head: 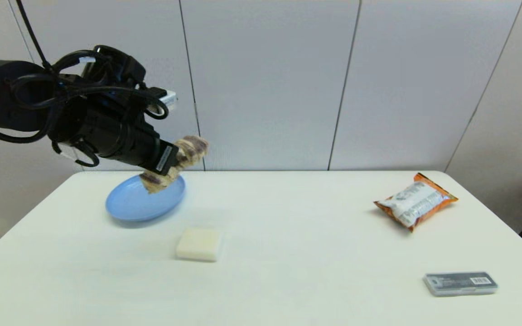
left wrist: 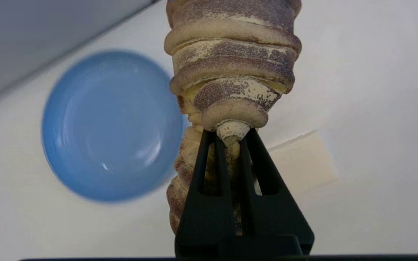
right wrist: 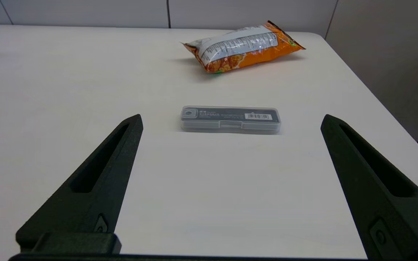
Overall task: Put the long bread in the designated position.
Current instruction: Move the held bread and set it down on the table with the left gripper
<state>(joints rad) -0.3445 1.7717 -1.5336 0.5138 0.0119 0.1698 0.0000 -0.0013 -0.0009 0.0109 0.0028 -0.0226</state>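
Left gripper [left wrist: 230, 139] clamps bread [left wrist: 232, 65] mid-length, aloft; long axis crosses fingers; blue plate on table below. Right gripper [right wrist: 230, 121] spread wide, parked.

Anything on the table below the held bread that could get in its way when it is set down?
The left gripper holds the long bread in the air over the blue plate. The cream block lies nearby. The white table beyond shows bare.

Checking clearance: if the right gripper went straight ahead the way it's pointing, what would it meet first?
Likely the clear plastic case, centred ahead of the open right gripper; the orange snack bag lies beyond.
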